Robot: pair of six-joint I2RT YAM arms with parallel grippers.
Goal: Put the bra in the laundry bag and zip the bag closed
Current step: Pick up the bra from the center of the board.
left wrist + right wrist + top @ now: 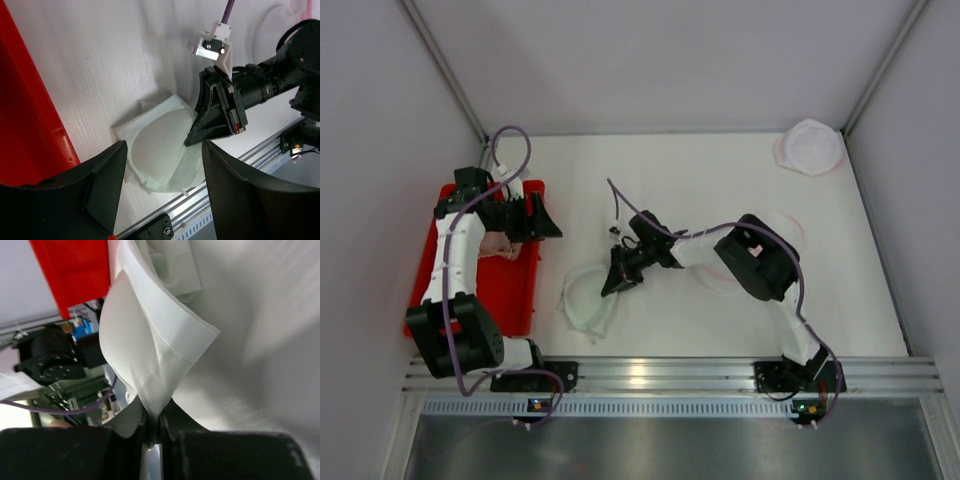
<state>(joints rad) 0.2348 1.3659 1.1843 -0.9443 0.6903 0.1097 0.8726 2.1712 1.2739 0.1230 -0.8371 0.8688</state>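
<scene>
At the left, the left tool [548, 216] hangs over the red tray [510, 290], jaws wide and holding nothing. A pinkish bit under that arm may be the bra [498, 244], but it is hard to tell. On the counter [720, 180] beside the tray lies the white laundry bag [160, 150]. The right tool [154, 427] pinches its edge tight. Lift that edge slowly, so the mouth opens and the cloth does not slip

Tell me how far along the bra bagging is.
Done: nothing yet. In hand: the right gripper is shut on an edge of the bag. The left gripper hangs open by the tray; a pinkish item there is probably the bra. Left: loading, zipping.
</scene>
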